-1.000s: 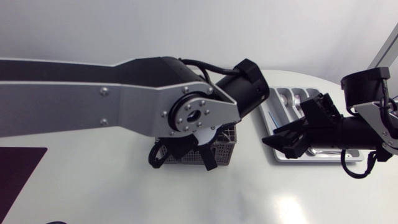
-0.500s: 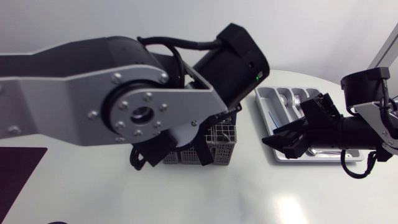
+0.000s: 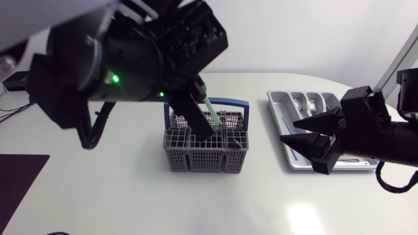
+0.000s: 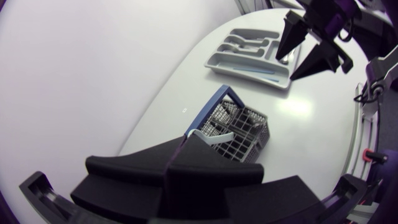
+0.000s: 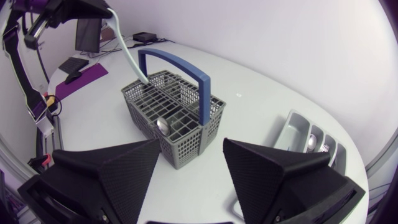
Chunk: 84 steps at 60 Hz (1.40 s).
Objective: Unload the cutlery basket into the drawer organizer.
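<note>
The grey cutlery basket with a blue handle stands mid-table. High above it my left gripper is shut on a pale green utensil. In the right wrist view the utensil curves down from the left gripper, its lower end at the basket's far compartment. A spoon lies in the basket. The grey drawer organizer sits to the right with cutlery in it. My right gripper is open beside the organizer, holding nothing.
A dark purple mat lies at the table's left front corner. Bare white table surrounds the basket and the organizer. My left arm's bulk hangs over the table's left half.
My left arm has risen above the basket, drawing the pale green utensil upward. The right gripper has shifted slightly right and its fingers stand a little wider.
</note>
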Each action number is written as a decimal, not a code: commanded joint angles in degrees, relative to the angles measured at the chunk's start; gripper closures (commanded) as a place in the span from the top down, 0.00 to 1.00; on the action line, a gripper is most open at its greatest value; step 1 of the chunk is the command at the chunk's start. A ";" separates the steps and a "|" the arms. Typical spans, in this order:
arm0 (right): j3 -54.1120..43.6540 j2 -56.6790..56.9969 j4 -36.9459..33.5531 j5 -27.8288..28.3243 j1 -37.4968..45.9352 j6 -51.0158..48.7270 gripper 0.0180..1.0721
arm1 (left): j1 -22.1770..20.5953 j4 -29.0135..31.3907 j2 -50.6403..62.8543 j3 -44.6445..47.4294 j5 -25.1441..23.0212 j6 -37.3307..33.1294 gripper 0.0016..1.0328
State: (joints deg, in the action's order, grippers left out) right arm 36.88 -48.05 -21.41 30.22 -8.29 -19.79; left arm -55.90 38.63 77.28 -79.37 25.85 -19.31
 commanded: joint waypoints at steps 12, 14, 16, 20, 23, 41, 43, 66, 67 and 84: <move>-4.28 10.44 1.99 -6.14 -10.25 -0.69 0.75 | 7.65 3.03 4.64 -6.32 -19.52 10.70 0.07; -4.89 11.58 2.78 -8.86 -12.71 -0.60 0.75 | 8.35 3.38 5.34 -6.67 -21.36 11.66 0.07; -5.51 12.90 3.57 -12.29 -15.52 -0.60 0.75 | 9.23 3.47 6.57 -6.94 -24.00 13.07 0.07; -6.91 14.48 5.50 -18.79 -20.97 -0.86 0.75 | 10.28 3.73 8.24 -7.55 -27.78 14.83 0.07; -8.06 15.18 7.08 -23.45 -24.93 -1.48 0.75 | 10.37 3.73 9.30 -7.81 -29.45 15.71 0.07; -11.48 10.70 17.45 -37.07 -35.21 -4.29 0.75 | 10.64 3.64 12.90 -9.22 -35.16 18.08 0.07; -11.48 9.64 18.60 -37.42 -35.21 -4.29 0.75 | 10.64 3.64 12.99 -9.22 -35.69 18.17 0.07; -10.08 0.59 27.30 -43.58 -39.17 -5.26 0.51 | 10.64 3.29 14.48 -9.40 -37.18 18.78 0.07; -9.99 0.24 27.56 -43.84 -39.17 -5.35 0.51 | 10.64 3.29 14.48 -9.40 -37.18 18.78 0.07; -8.76 -3.45 29.49 -45.07 -39.17 -5.35 0.41 | 10.46 3.29 14.48 -9.57 -37.71 19.05 0.07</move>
State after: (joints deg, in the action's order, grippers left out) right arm 26.89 -50.52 6.74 -13.87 -46.85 -24.29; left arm -45.69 42.09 90.91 -87.07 -11.18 -1.45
